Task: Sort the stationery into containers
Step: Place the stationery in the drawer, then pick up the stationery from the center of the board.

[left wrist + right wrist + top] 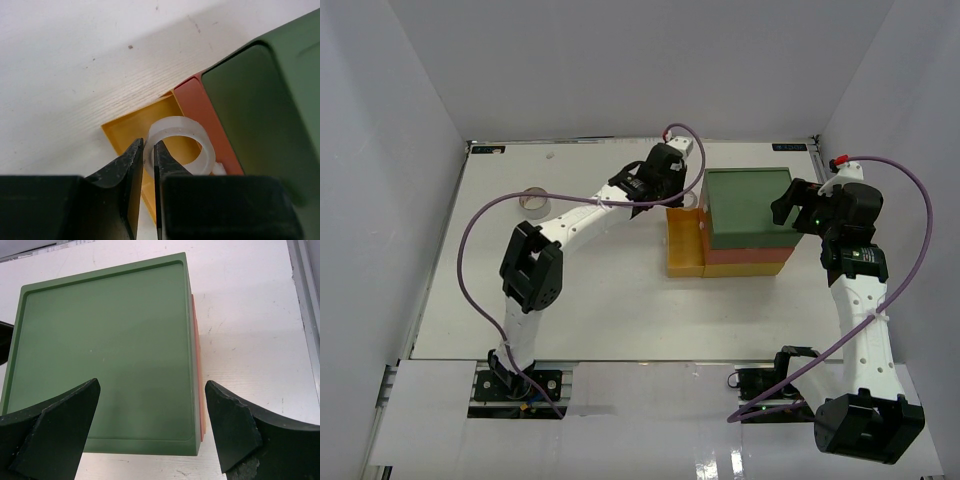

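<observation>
The left pincer [149,159] is clenched on the near wall of the white tape roll [182,137], holding it over the pulled-out yellow tray [122,132], which juts toward 9 o'clock from under the orange-red tray [197,102]. The right pincer [152,390] is released, jaws wide above the green top tray [105,355]. A second tape roll [533,203] lies on the surface [590,310] at 10 o'clock, well apart from the stack.

Showing smooth matt plastic on the green tray [100,355]. Glinting translucent and glossy on the tape roll [172,126]. Looking matt, finely grained across the counter [100,75].
</observation>
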Action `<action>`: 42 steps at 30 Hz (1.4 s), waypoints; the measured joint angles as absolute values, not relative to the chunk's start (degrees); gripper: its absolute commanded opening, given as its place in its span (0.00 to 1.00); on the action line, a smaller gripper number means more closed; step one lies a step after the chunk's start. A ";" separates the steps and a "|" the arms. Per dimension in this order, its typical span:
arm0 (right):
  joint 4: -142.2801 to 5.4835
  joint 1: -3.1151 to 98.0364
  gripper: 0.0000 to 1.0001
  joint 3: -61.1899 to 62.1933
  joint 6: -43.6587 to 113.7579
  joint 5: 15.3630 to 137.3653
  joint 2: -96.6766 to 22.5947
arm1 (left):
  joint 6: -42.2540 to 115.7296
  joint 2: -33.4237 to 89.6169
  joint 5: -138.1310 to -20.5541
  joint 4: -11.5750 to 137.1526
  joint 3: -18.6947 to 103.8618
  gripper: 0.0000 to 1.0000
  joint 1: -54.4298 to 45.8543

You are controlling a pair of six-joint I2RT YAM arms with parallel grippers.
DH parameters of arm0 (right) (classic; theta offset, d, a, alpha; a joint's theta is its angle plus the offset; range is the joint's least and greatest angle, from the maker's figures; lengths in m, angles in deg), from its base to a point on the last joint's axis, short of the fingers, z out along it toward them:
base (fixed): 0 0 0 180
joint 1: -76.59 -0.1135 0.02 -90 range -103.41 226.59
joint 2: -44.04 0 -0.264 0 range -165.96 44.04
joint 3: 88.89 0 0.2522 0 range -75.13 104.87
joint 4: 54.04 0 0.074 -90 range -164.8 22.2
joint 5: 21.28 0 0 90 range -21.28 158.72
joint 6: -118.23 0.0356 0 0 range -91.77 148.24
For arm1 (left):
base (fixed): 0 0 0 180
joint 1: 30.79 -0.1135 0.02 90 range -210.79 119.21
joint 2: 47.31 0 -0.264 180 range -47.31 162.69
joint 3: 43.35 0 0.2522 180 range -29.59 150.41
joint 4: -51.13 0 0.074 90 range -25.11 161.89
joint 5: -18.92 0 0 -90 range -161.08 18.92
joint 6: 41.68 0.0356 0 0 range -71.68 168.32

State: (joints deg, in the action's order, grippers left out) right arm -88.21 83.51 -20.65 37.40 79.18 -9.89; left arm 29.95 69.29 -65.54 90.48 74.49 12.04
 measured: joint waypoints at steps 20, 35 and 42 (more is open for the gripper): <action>-88.21 82.85 0.91 -20.68 36.99 78.50 -9.39 | 30.01 79.17 -65.43 94.50 77.39 0.56 12.09; -88.21 82.41 0.91 -20.68 36.84 78.48 -9.13 | 27.54 62.99 -64.32 95.07 68.41 0.78 -3.48; -88.18 81.69 0.91 -20.70 36.84 78.48 -8.30 | 26.56 55.74 -62.94 94.34 58.71 0.78 -23.50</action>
State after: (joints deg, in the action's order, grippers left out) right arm -88.18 81.69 -20.70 36.84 78.48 -8.30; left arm 26.56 55.74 -62.94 94.34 58.71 -23.50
